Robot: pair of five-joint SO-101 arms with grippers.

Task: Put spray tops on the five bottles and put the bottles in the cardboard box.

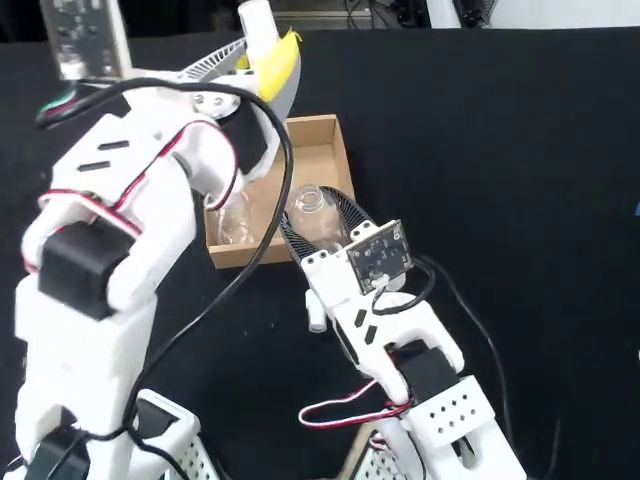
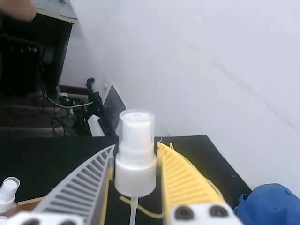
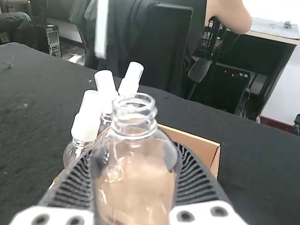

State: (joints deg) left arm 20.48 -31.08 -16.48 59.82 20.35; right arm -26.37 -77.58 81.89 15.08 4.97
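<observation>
The left gripper (image 2: 136,149) is clamping a spray top (image 2: 135,136) high above the cardboard box (image 1: 320,140), its arm hiding part of the box. The right gripper (image 3: 135,153) is gripping an uncapped bottle (image 3: 133,183) at the box's edge.

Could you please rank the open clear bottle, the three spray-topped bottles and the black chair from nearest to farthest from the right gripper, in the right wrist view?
1. Open clear bottle: held between the right gripper's fingers.
2. Three clear bottles with white spray tops: behind it, in the cardboard box.
3. Black office chair: beyond the black table.
</observation>
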